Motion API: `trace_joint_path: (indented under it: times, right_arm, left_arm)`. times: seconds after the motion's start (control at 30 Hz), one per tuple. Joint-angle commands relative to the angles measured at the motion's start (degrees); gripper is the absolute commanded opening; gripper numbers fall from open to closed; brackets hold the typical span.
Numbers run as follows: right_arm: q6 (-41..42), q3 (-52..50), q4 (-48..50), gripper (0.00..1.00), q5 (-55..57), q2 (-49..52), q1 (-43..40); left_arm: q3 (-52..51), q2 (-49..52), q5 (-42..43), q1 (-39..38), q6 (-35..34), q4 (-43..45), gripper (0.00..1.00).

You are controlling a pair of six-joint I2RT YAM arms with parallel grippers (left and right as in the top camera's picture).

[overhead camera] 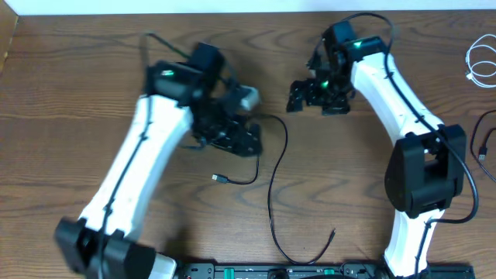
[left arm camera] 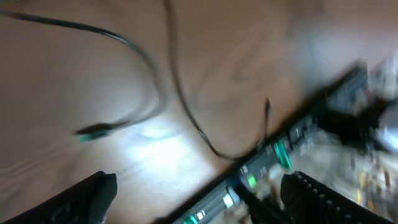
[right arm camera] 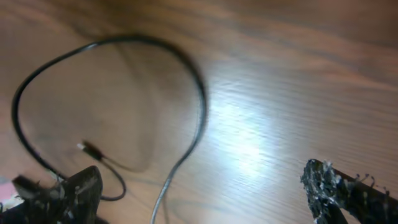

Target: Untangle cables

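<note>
The flat wooden table (overhead camera: 70, 93) is brown with dark grain lines. The thin cord (overhead camera: 273, 186) near the left gripper (left arm camera: 199, 193) is black. The looped cord (overhead camera: 479, 62) far from the right gripper (right arm camera: 205, 193) is white.

The bench's (overhead camera: 62, 70) far-left corner and left edge lie open. A black cable (overhead camera: 270, 198) snakes across the middle toward the near edge. A white cable (overhead camera: 470, 66) lies by the right edge.
</note>
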Motion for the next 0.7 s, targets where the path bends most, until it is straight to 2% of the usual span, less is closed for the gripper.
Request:
trace_joint_path:
  times: [0.0,0.07,0.27,0.47,0.67]
  right_arm:
    - [0.39,-1.97,1.44,0.99,-3.19,-0.33,4.24]
    - [1.68,-3.13,3.1,0.96,-2.93,-0.33,6.56]
    - [12.22,-10.51,11.56,0.97,-0.57,-0.33,15.76]
    - [17.18,-16.09,15.04,0.96,1.4,-0.33,19.89]
    - [17.16,-16.24,14.51,0.91,2.86,-1.14,20.37]
  left_arm:
    - [0.61,-4.09,-5.79,8.72,-4.81,1.79,0.91]
    - [0.61,-5.35,-6.03,13.03,-5.81,2.78,0.91]
    - [0.57,-5.88,-6.12,23.28,-5.75,2.4,0.92]
    - [0.57,-5.88,-6.14,25.29,-5.7,2.43,0.93]
    - [0.57,-5.88,-6.16,25.29,-5.49,2.73,0.92]
